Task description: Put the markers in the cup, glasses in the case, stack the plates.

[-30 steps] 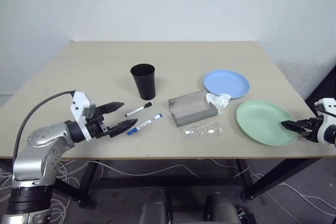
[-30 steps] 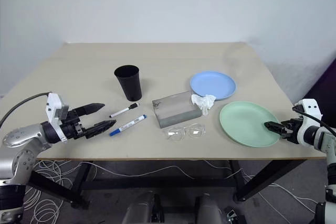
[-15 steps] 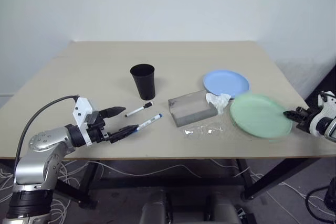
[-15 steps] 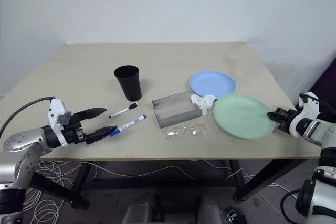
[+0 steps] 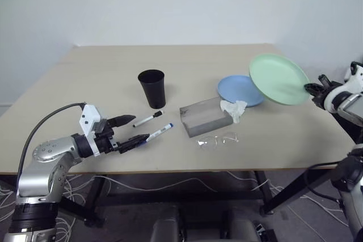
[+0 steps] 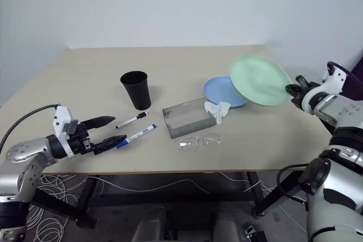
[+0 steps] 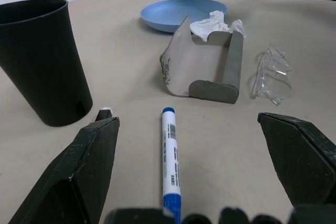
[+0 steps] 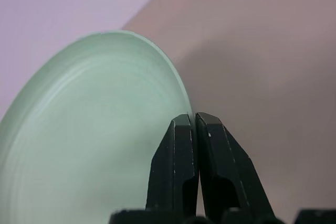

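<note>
My right gripper [image 5: 311, 89] is shut on the rim of the mint green plate [image 5: 278, 77], which hangs tilted in the air above the table's right side. The plate's lower edge overlaps the light blue plate [image 5: 235, 90] lying flat on the table. In the right wrist view the two fingers [image 8: 176, 161] pinch the green plate [image 8: 94, 129]. My left gripper [image 5: 139, 128] stands open just above the table, with the blue-capped marker [image 7: 170, 156] between its fingers. The black-capped marker [image 5: 148, 119] lies beside the black cup [image 5: 153, 88]. The grey case [image 5: 205, 116] lies mid-table, the clear glasses [image 5: 218, 139] in front of it.
A crumpled white tissue [image 5: 234, 109] rests against the case's right end, near the blue plate. The beige table [image 5: 102, 77] has bare room at its far half and left side. A white wall stands behind it.
The right gripper shut on the green plate's rim, then lifted it off the table and carried it up and away toward the blue plate, tilting it. The left gripper moved slightly down and forward over the blue-capped marker.
</note>
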Action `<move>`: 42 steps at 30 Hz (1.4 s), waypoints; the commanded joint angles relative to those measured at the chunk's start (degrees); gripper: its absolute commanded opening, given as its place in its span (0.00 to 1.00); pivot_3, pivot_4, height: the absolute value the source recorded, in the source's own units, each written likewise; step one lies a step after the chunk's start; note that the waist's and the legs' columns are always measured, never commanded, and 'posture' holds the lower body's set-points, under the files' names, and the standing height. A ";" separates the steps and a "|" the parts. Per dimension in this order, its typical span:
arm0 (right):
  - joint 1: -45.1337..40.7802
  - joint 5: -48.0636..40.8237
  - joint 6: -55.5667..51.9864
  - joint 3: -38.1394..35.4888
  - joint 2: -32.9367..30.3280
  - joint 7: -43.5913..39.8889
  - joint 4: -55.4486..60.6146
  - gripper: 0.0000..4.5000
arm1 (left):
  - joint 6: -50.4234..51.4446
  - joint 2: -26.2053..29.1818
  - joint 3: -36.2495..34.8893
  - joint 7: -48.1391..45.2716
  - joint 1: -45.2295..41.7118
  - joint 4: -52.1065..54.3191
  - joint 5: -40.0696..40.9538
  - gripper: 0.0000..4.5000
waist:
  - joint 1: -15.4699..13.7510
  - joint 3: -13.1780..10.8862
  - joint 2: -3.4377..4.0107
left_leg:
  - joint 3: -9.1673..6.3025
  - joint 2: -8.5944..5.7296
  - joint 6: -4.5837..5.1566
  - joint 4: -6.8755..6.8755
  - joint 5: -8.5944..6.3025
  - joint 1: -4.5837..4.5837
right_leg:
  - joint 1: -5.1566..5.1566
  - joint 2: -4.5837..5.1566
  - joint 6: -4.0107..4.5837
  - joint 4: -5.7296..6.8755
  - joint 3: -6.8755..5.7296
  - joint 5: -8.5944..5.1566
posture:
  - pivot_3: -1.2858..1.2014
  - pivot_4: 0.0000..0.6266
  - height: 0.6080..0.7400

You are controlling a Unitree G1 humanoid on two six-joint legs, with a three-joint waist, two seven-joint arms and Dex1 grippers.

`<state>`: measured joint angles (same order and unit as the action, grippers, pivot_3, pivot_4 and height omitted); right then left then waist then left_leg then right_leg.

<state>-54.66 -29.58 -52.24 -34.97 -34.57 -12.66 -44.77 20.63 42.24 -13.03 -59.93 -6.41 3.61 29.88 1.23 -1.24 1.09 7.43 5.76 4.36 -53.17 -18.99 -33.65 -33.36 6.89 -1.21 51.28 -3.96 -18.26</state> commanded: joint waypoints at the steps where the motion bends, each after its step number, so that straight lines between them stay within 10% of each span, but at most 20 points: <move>1: -5.58 2.61 9.86 1.51 2.62 4.29 -6.88 0.01 | -0.95 -0.08 -0.11 0.35 -1.70 0.58 -0.18 1.00 | 0.06 0.00 0.00 | 0.02 0.00 0.03 -0.01 0.02 -0.01 | -0.01 0.00 0.00 0.01 0.02 0.00 | 0.52 0.00 0.24; 23: -15.02 7.25 34.74 3.57 13.71 9.39 -29.75 0.01 | -0.14 -0.66 -1.91 4.37 1.56 4.57 1.12 1.00 | 0.80 0.01 0.02 | 0.26 0.00 0.01 -0.14 0.03 -0.09 | -0.17 0.00 0.01 0.35 0.08 -0.02 | 0.52 0.00 0.24; 37: -16.51 12.45 30.84 11.90 12.85 -3.32 -25.16 0.97 | 0.44 -0.71 -1.78 4.86 0.95 4.83 1.45 1.00 | 0.87 0.01 0.02 | 0.27 0.00 -0.03 -0.12 0.00 -0.09 | -0.17 -0.01 0.01 0.33 0.06 -0.03 | 0.52 0.00 0.24; 42: -11.22 16.51 17.21 23.05 10.86 -15.26 -13.05 0.99 | 0.57 -0.80 -1.60 4.97 0.91 4.72 1.40 1.00 | 0.81 0.02 0.01 | 0.20 0.00 0.03 -0.10 0.04 -0.09 | -0.13 0.01 0.01 0.27 0.06 -0.02 | 0.52 0.00 0.24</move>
<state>-66.36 -14.01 -31.63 -13.83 -22.52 -25.18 -61.98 21.39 41.12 -13.04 -55.06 -4.71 6.48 30.28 2.04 -1.21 1.10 7.62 5.75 4.37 -53.25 -18.97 -33.72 -33.42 6.89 -1.20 51.51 -3.96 -18.29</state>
